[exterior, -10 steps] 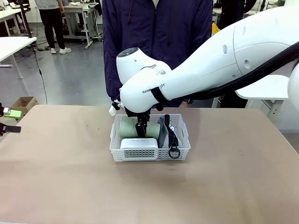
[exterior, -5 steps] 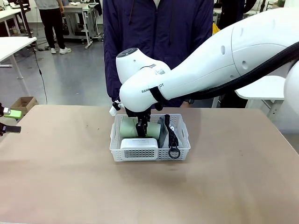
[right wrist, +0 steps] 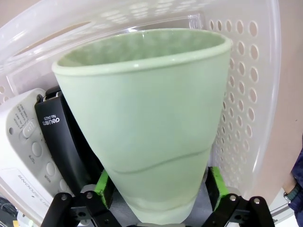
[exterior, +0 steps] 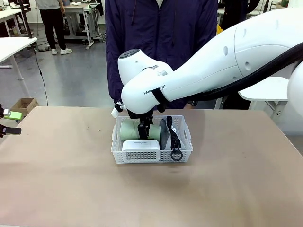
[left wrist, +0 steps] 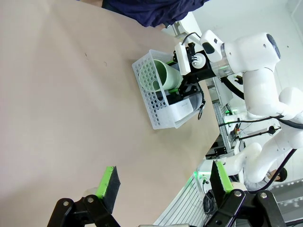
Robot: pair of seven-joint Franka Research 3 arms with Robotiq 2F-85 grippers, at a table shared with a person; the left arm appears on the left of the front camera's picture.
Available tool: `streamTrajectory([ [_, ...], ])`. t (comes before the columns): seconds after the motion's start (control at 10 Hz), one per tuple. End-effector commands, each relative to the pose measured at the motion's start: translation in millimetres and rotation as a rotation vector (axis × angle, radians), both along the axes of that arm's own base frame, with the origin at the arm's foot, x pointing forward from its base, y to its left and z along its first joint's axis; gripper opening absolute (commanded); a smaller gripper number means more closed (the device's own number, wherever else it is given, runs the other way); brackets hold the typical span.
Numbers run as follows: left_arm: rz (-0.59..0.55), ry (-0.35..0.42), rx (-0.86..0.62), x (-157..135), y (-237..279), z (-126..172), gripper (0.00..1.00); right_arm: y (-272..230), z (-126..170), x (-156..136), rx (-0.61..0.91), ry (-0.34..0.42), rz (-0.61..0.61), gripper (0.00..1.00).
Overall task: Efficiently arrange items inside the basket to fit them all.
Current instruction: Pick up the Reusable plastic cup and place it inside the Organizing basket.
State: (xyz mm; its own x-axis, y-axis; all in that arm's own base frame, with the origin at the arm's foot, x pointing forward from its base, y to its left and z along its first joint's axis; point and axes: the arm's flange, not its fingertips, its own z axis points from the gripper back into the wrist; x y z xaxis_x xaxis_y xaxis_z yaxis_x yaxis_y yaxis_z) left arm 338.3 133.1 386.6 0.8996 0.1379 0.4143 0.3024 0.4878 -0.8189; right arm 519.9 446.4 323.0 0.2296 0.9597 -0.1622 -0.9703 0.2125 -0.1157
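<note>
From my station I see the shallow white perforated plastic basket (exterior: 151, 152) standing on the tan table (exterior: 71, 189) just in front of a person in a dark blue jacket (exterior: 161, 33) at the far edge. The right gripper (right wrist: 158, 189) is lowered into the basket's rear left part, and the pale green paper cup (right wrist: 142, 123) lies on its side directly between its fingers, base toward the wrist and mouth toward the lattice wall. In the right wrist view the green pads (right wrist: 105, 182) flank the cup's narrow base, one on each side; I cannot tell whether they press on the cup or stand just clear of it, so I cannot confirm a grip. A small black stapler (right wrist: 66, 137) lies just beside the cup, and a small white rectangular block (exterior: 140, 144) sits against the basket's near wall, in front of the cup. The grey soft pouch (exterior: 166, 132) occupies the right side, its black strap and ring (exterior: 176, 154) draped over the near rim. The left gripper (left wrist: 163, 182) hangs well apart from the basket, over bare table, its fingers spread wide and holding nothing.
</note>
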Motion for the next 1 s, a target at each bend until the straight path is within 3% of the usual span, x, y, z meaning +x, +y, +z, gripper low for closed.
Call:
streamTrajectory([
  [0.0, -0.001, 0.004, 0.003, -6.0, -1.7, 0.0, 1.0, 2.8, 2.0, 1.9, -0.03, -0.035, -0.02, 1.0],
  [0.5, -0.001, 0.004, 0.003, -6.0, -1.7, 0.0, 1.0, -3.1, 7.9, 0.3, -0.024, -0.055, -0.035, 1.0],
  [0.7, -0.001, 0.004, 0.003, -6.0, -1.7, 0.0, 1.0, -26.6, 39.9, -2.1, 0.015, -0.1, -0.074, 1.0],
  [0.9, -0.001, 0.004, 0.003, -6.0, -1.7, 0.0, 1.0, -77.2, 93.7, -6.2, 0.09, -0.142, -0.174, 1.0],
])
